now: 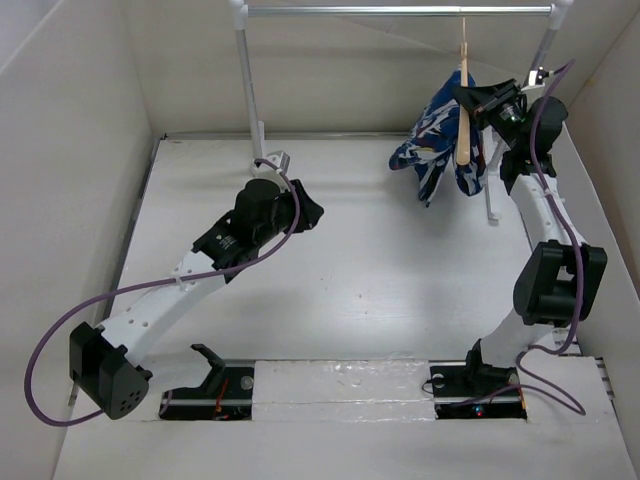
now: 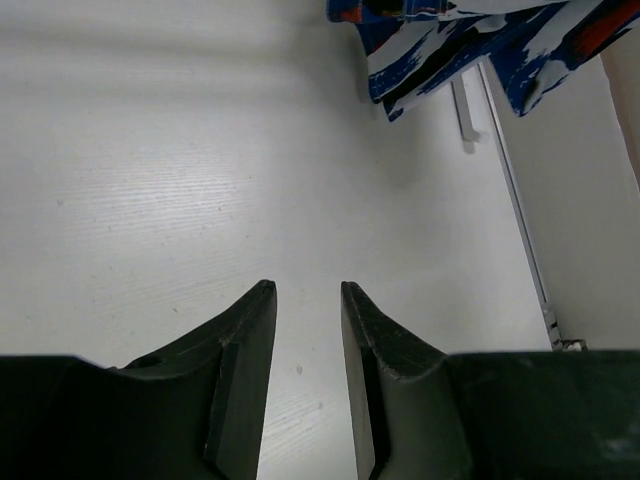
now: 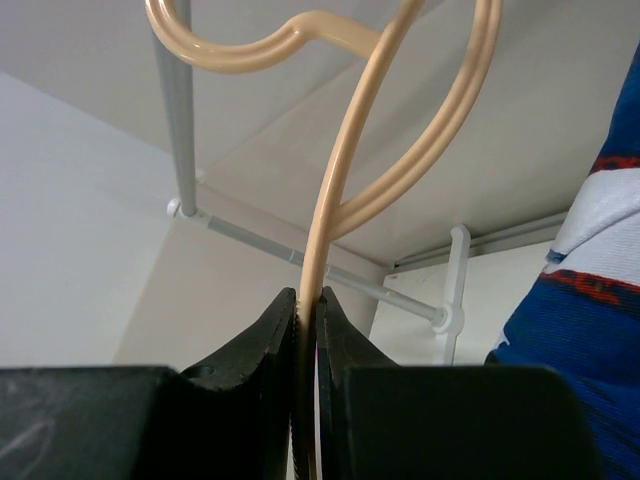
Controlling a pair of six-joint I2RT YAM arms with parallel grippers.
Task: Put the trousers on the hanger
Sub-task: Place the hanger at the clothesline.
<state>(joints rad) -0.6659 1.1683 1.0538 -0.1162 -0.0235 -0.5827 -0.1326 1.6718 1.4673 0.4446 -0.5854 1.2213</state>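
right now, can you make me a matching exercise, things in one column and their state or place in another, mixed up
Things:
1. trousers
2. hanger
3. left gripper
4. right gripper

States:
a. shut on something thin and tan
b. open, holding nothing, over the table
c. blue and streaked, draped and dangling
d. pale wood, carrying the cloth below the rail

Pairs: 1-c, 2-d, 3-b, 4-a
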